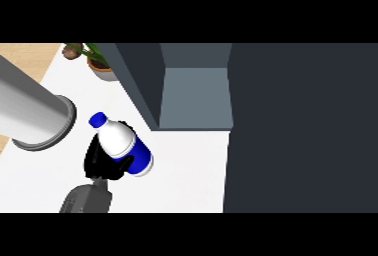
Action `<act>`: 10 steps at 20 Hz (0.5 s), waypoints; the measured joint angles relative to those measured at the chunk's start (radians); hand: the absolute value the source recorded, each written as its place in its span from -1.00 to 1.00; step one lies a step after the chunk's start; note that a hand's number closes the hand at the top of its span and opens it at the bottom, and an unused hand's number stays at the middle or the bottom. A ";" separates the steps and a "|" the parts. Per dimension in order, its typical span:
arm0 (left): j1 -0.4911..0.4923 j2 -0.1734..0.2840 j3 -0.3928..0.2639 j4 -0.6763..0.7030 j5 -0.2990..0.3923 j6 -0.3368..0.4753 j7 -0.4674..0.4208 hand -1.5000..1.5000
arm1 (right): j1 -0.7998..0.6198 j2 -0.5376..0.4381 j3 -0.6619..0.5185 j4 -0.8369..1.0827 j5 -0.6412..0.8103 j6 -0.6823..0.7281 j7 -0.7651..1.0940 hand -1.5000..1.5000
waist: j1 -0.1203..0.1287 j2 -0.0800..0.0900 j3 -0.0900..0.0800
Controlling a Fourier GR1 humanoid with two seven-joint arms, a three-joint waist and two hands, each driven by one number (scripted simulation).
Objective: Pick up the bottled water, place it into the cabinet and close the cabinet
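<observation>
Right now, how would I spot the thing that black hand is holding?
Start at the big dark cabinet, then look left across the white counter. There the hand curls round a bottled water, tilted, its cap pointing up-left. Its white body with blue cap and blue band sets it apart from the potted plant further back.

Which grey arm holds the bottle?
The lower grey arm: its black hand curls round the white, blue-capped water bottle. The big upper-left arm shows no hand.

No words, numbers, brands or signs can be read anywhere in the head view. The bottle (122, 145) carries a blue band around its white body, but that band shows no lettering.
</observation>
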 measured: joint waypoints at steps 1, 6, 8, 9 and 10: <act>0.002 -0.001 -0.040 -0.028 0.006 0.043 0.002 1.00 | -0.001 0.003 0.008 0.007 0.011 0.000 -0.011 -1.00 | -0.001 0.000 0.000; -0.064 -0.004 -0.149 -0.111 0.010 0.217 0.049 1.00 | -0.026 0.012 0.015 0.052 0.016 -0.006 -0.026 -1.00 | -0.004 0.001 0.000; -0.125 -0.005 -0.182 -0.098 0.003 0.285 0.054 1.00 | -0.045 0.016 0.018 0.047 0.017 -0.019 -0.006 -1.00 | -0.006 0.002 0.000; -0.160 -0.005 -0.198 -0.086 0.006 0.320 0.061 1.00 | -0.031 0.015 0.026 0.054 0.024 -0.014 -0.025 -1.00 | -0.009 0.002 -0.001; -0.186 -0.005 -0.213 -0.075 0.006 0.351 0.062 1.00 | -0.020 0.008 0.028 0.047 0.022 -0.010 -0.027 -1.00 | -0.010 0.002 0.000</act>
